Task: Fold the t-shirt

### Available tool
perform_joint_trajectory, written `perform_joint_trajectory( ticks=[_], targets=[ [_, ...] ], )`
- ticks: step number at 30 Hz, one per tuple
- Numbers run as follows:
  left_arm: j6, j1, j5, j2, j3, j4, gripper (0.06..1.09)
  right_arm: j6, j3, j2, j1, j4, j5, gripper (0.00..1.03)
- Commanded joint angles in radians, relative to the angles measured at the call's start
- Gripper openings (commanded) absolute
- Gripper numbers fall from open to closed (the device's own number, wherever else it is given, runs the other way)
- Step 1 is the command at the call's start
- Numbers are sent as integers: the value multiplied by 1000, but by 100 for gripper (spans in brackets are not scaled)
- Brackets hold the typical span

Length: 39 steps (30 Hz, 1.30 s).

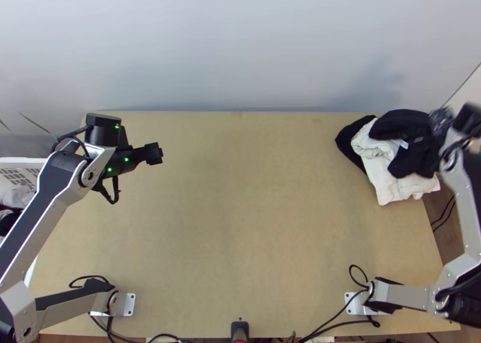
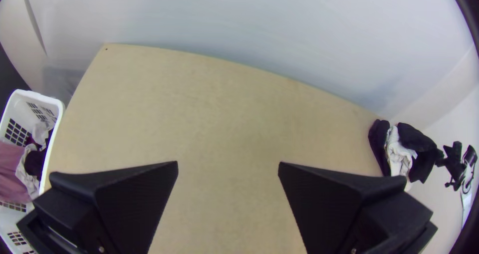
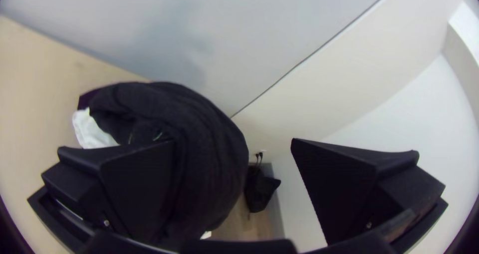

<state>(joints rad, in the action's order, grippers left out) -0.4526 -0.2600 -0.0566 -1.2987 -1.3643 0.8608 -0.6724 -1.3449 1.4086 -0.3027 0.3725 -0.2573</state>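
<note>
My left gripper (image 1: 154, 154) is over the table's left part in the top view; in the left wrist view the left gripper (image 2: 228, 166) stands open, nothing between its fingers. At the far right, my right gripper (image 1: 444, 116) is beside the garment heap, partly blurred. The right gripper (image 3: 232, 144) is open in the right wrist view, one finger in front of black cloth (image 3: 199, 149). Black cloth (image 1: 406, 127) lies bunched on white cloth (image 1: 391, 181) at the table's back right. Which garment is the t-shirt, I cannot tell.
The bare wooden table (image 1: 240, 223) stretches between the arms, with a wall (image 1: 240, 42) behind it. A white basket (image 2: 59, 119) holding pink, white and dark clothes stands beyond the left edge. Cables (image 1: 337, 310) run along the near edge.
</note>
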Motion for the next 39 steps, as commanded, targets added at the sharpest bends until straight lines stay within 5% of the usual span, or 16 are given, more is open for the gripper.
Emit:
perform_joint_trajectory(
  ticks=[1, 8, 19, 29, 39],
  targets=[
    [-3, -2, 0, -2, 5, -2, 103, 338, -350, 136, -4, 261, 32, 98],
    [9, 22, -2, 7, 2, 0, 103, 497, -399, 196, 28, 399, 96, 98],
    [11, 22, 0, -7, 18, -8, 103, 741, -324, 426, 13, 358, 124, 98],
    [28, 48, -2, 9, 51, -6, 103, 755, 224, 332, 148, 146, 138, 98],
    [28, 47, -2, 10, 47, -8, 103, 755, 217, 317, 89, 105, 138, 98]
  ],
)
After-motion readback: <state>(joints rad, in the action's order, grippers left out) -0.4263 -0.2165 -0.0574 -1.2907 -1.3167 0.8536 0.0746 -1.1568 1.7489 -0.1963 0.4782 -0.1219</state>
